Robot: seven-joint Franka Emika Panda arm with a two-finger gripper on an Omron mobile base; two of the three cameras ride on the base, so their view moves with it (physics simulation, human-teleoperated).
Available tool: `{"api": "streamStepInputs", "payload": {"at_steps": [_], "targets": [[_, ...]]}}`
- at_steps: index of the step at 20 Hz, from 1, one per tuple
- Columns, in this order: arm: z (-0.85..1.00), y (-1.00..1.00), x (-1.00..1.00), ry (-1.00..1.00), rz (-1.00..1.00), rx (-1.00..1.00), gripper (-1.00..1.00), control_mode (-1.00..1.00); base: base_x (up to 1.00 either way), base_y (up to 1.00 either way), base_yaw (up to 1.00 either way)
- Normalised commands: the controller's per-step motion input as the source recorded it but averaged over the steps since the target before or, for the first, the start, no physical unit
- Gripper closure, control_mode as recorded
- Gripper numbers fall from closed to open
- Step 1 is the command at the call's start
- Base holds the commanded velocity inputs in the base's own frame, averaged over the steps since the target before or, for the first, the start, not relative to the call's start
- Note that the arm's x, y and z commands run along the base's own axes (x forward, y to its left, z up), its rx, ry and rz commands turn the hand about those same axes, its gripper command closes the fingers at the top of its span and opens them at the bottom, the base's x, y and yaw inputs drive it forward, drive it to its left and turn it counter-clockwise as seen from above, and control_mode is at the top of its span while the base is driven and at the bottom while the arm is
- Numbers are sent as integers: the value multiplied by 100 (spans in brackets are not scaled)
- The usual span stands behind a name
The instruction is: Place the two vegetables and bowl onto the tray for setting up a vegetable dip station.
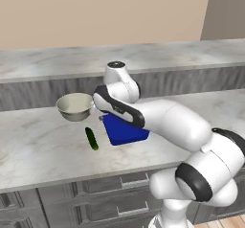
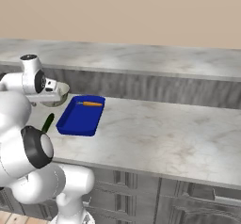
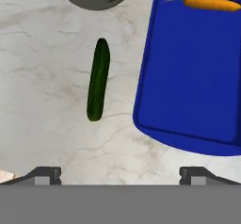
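Two dark fingertips stood spread to their widest at the foot of my hand view, the gripper (image 3: 120, 173) holding nothing and touching nothing. Beneath it the cucumber (image 3: 98, 79) lay on the marble counter (image 3: 42, 100), just beside the blue tray (image 3: 188, 86) but apart from it. I saw the carrot (image 3: 209, 2) lying inside the tray at its far end. From the bowl (image 1: 75, 106), the cucumber seemed clear, though only narrowly.
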Motion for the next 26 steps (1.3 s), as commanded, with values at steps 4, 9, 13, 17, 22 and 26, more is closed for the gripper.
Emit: {"api": "streamStepInputs", "payload": {"at_steps": [4, 9, 13, 17, 22, 26], "targets": [[-11, 50, 1, 0, -10, 0, -100, -100, 0, 0, 0], [-11, 46, 0, 0, -10, 1, -100, -100, 0, 0, 0], [-9, 23, 8, 0, -8, 3, -100, -100, 0, 0, 0], [-16, 0, 30, 0, -2, 0, -100, -100, 0, 0, 0], [-25, 0, 22, 0, 0, 2, -100, -100, 0, 0, 0], [-32, 0, 3, 0, 0, 3, -100, -100, 0, 0, 0]]}}
